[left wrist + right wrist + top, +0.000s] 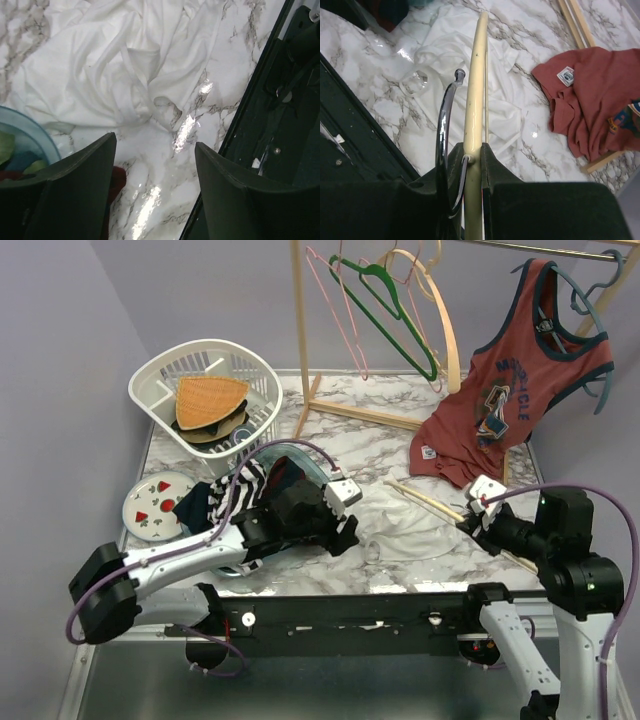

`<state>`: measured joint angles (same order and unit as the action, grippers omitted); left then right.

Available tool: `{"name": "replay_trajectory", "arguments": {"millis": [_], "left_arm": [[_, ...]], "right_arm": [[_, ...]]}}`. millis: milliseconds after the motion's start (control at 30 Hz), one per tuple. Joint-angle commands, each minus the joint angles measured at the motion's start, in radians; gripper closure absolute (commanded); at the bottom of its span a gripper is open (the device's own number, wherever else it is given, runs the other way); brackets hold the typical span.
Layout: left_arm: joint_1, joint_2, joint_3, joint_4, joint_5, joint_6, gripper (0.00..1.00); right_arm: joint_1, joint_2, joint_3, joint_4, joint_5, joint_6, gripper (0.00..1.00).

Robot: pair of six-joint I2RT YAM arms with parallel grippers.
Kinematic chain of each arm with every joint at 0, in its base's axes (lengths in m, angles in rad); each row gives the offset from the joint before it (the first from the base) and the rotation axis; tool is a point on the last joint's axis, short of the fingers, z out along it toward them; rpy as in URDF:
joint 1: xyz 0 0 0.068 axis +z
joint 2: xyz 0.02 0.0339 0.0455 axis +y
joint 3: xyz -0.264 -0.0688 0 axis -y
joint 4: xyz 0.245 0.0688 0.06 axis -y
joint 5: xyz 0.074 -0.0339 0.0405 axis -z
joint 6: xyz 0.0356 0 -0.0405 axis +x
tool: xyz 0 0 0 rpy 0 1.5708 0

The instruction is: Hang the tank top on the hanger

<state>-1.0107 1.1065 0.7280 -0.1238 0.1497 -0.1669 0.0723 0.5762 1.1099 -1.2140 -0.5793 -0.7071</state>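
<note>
The white tank top (412, 532) lies crumpled on the marble table near the front edge. It fills the upper part of the left wrist view (105, 65) and lies under the hanger in the right wrist view (450, 60). My left gripper (346, 518) is open and empty, just left of the top, with its fingers above bare marble (155, 145). My right gripper (474, 520) is shut on the cream hanger (428, 498) beside its metal hook (445, 115). The hanger's arm (474, 85) reaches out over the top's right side.
A red tank top (505, 405) hangs on a blue-grey hanger from the wooden rack (300, 330), beside a green hanger (385, 300). A white basket (205, 390), a strawberry plate (157, 506), a blue bowl (22, 132) and a clothes pile (240, 485) are at the left.
</note>
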Motion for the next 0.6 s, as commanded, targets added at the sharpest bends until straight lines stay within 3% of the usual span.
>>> {"name": "replay_trajectory", "arguments": {"millis": [0,233,367,567], "left_arm": [[0.001,0.174,0.045,0.234,0.037,-0.184,0.26],[-0.011,0.453,0.22,0.211,-0.087,-0.26,0.34],[-0.017,0.516,0.281,0.155,-0.231,-0.267,0.4],[-0.017,0.578,0.298,0.125,-0.272,-0.24,0.41]], "right_arm": [[-0.037,-0.05,-0.018,0.031,0.033,0.032,0.99],[-0.042,-0.064,-0.041,0.042,0.036,0.038,0.99],[-0.042,-0.068,-0.047,0.044,0.029,0.04,0.99],[-0.042,-0.067,-0.067,0.051,0.015,0.038,1.0]]}}
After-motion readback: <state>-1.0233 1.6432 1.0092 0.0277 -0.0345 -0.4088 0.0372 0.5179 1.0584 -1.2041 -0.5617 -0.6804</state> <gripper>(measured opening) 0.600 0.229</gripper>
